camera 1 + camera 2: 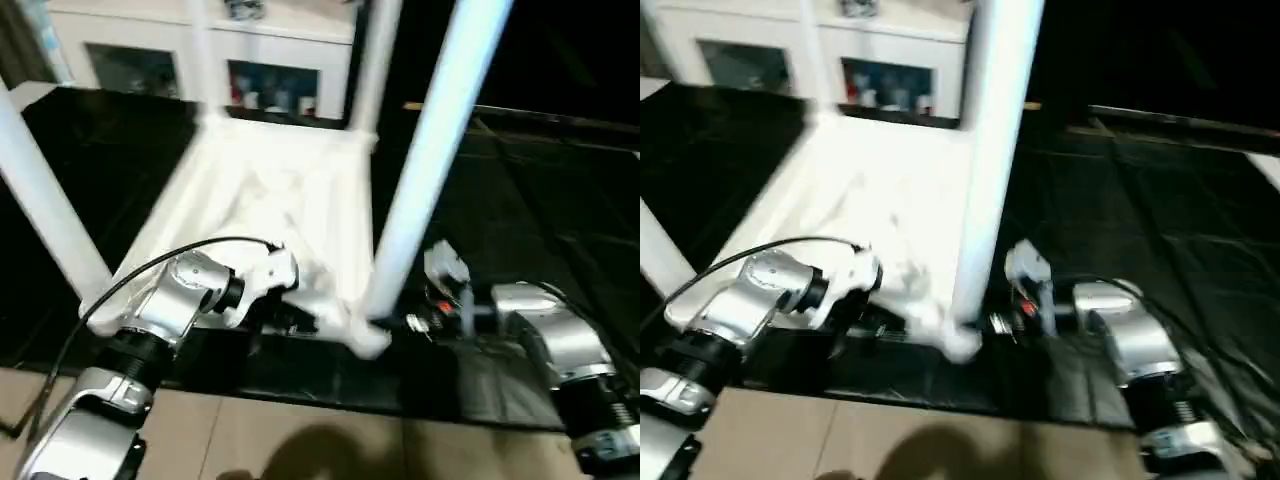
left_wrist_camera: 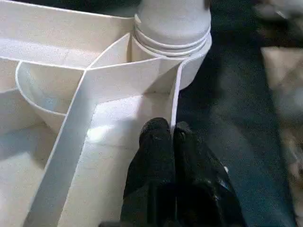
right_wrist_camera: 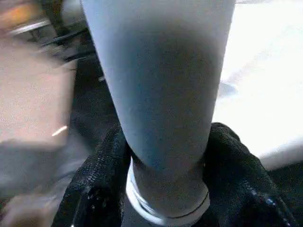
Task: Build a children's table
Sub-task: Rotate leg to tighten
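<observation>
Black matting (image 1: 520,200) covers the work surface, with a white glass-door cabinet (image 1: 270,60) behind. Children's table top (image 1: 270,200) lies upside down on the mat, ribbed underside up; legs stand in at least three corner sockets, and the near right leg (image 1: 430,150) rises from the near right corner socket (image 2: 189,61). Right gripper (image 3: 165,189) grasps this leg near its base, one black finger on each side, just above the threaded collar. Left gripper (image 2: 165,156) is closed on the table top's thin edge wall, one finger on each side, close to that socket. Risks, as judgement: the leg may not be fully seated, thread rings show above the socket rim; turning it crooked could cross the thread or jam it. Grip sits low on a smooth tapered tube, so fingers could slip. If the left hold slides, the whole top may rotate on the mat and tip the other legs.
</observation>
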